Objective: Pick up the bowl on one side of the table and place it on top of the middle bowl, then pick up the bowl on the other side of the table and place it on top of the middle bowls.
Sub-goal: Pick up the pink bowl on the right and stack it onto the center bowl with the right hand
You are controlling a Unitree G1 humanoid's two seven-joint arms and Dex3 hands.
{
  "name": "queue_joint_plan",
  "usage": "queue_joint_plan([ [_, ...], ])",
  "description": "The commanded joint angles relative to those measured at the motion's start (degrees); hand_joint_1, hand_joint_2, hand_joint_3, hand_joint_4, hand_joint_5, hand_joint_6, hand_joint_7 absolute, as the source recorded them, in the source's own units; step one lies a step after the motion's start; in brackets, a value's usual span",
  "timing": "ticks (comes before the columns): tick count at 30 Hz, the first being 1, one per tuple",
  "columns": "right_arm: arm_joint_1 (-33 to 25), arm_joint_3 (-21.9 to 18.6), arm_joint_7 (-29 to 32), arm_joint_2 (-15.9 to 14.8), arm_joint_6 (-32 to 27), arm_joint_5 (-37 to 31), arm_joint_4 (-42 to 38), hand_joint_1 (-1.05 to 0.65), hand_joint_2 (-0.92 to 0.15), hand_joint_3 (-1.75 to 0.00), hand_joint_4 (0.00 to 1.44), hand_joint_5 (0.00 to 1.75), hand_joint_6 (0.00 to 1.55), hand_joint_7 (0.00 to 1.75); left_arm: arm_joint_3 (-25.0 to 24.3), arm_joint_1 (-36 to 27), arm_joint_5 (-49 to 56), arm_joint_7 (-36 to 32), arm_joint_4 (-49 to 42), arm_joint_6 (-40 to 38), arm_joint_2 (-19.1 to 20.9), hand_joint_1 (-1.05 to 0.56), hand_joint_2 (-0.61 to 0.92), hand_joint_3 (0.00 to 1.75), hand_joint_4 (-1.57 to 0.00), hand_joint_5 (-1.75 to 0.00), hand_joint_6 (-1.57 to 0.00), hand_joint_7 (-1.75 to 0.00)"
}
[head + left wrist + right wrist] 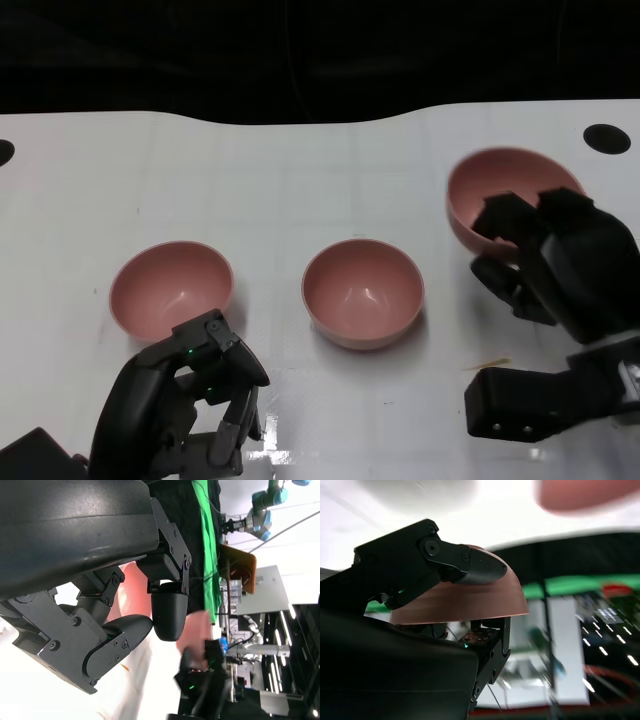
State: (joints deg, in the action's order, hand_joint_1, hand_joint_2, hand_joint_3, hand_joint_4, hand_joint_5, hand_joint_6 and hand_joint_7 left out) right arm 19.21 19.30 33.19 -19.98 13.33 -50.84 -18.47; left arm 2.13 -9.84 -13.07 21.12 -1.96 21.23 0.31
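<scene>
Three pink bowls are in the head view. The left bowl (pixel 171 286) and the middle bowl (pixel 362 291) sit on the white table (pixel 300 180). My right hand (pixel 560 255) grips the right bowl (pixel 505 185) by its near rim and holds it tilted, lifted off the table. In the right wrist view the held bowl (pixel 465 600) lies between the black fingers (pixel 470 565). My left hand (pixel 195 400) stays raised above the table's front, just in front of the left bowl, fingers curled, holding nothing. In the left wrist view its fingers (pixel 170 610) show with pink bowl (pixel 131 592) behind.
A black round hole (pixel 606 138) marks the table's far right corner, another (pixel 4 152) the far left edge. The table's far edge meets a dark background. A small yellowish sliver (pixel 490 363) lies on the table near my right forearm.
</scene>
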Motion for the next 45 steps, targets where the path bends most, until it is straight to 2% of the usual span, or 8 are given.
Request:
queue_joint_plan([
  [1,0.72,0.38,-1.96,0.17,2.41,2.00,2.45,-0.14,-0.30,-1.25,0.98,1.75,0.75,1.75,-0.33,-0.17,0.06,0.22,-0.76,0.92,0.55,-0.23,0.43,1.26,-0.87,-1.72,-0.79,-1.50],
  [7,3.44,2.73,-3.23,1.49,7.39,1.74,2.33,-0.18,-0.28,-1.30,0.97,1.75,0.76,1.74,-0.28,0.00,0.25,0.23,-1.23,1.45,0.55,-0.22,0.43,1.27,-0.87,-1.72,-0.80,-1.49],
  [13,5.44,5.62,-5.23,3.11,9.46,0.70,2.08,-0.12,-0.11,-1.37,1.00,1.75,0.78,1.75,-0.12,-0.07,0.18,0.20,-1.36,1.97,0.47,-0.22,0.42,1.29,-0.87,-1.72,-0.80,-1.49],
  [16,6.16,6.79,-5.99,3.62,10.68,0.65,0.72,-0.11,-0.13,-1.31,1.00,1.75,0.77,1.75,-0.06,-0.17,0.13,0.21,-1.23,1.87,0.50,-0.22,0.41,1.30,-0.87,-1.71,-0.81,-1.49],
  [19,7.44,8.59,-6.27,4.51,12.38,0.28,-2.06,-0.13,-0.26,-1.19,0.98,1.75,0.74,1.75,-0.06,-0.06,0.43,0.26,-1.59,2.55,0.56,-0.21,0.42,1.30,-0.87,-1.71,-0.80,-1.49],
  [25,8.87,11.60,-7.32,6.06,12.34,-1.23,-7.18,-0.13,-0.25,-1.23,0.99,1.75,0.78,1.75,0.28,-0.94,1.17,-0.20,-0.35,2.41,0.39,-0.21,0.42,1.30,-0.87,-1.72,-0.79,-1.50],
  [44,12.82,15.89,-5.35,7.10,9.56,-4.65,-20.89,-0.18,-0.49,-0.90,0.91,1.75,0.71,1.72,0.71,-1.46,0.92,-0.16,0.15,2.36,0.02,-0.20,0.44,1.27,-0.85,-1.73,-0.78,-1.49],
  [45,12.72,15.82,-8.52,7.00,8.24,-4.19,-20.16,-0.25,-0.63,-0.68,0.80,1.41,0.71,1.18,0.74,-1.52,0.92,-0.18,0.16,2.39,-0.03,-0.20,0.44,1.26,-0.85,-1.73,-0.78,-1.49],
])
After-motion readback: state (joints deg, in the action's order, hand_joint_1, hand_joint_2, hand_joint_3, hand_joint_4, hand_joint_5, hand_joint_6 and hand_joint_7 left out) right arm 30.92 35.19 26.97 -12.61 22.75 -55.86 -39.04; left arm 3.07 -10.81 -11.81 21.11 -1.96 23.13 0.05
